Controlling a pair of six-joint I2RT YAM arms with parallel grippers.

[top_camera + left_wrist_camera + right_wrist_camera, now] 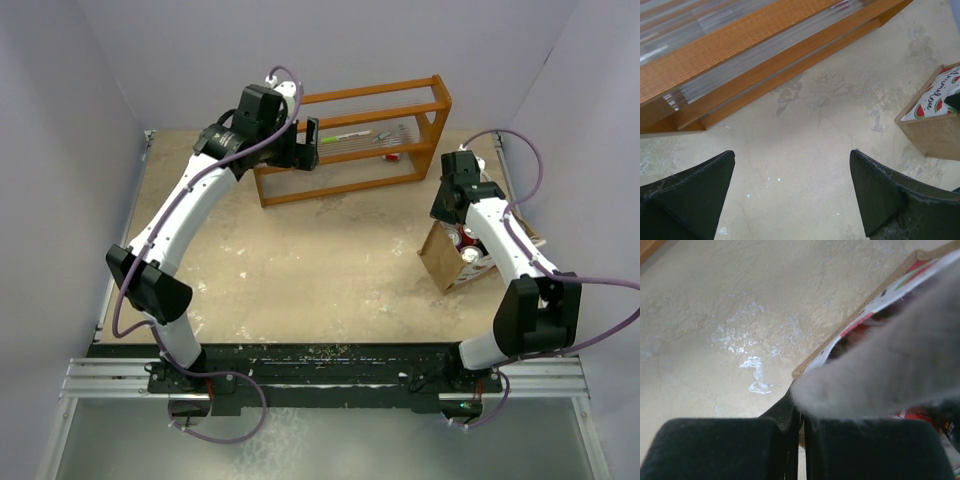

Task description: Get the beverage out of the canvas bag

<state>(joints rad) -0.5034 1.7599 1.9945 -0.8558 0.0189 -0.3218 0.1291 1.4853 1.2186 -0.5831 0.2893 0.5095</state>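
The canvas bag (438, 258) stands on the right of the table, its tan wall facing the arms. Red beverage cans (466, 238) show inside it from above. My right gripper (457, 212) reaches down at the bag's near-left top edge. In the right wrist view that gripper (801, 405) is shut, with the tan rim (850, 321) running down between its fingers. A blurred white loop handle (890, 370) hides most of the bag's inside; a bit of red can (912, 415) shows below it. My left gripper (792, 190) hangs open over bare table, away from the bag (935, 135).
The orange wooden rack (350, 140) stands at the back, with my left gripper (305, 140) just in front of its left part. It fills the upper left of the left wrist view as the rack (740, 40). Purple walls enclose the table.
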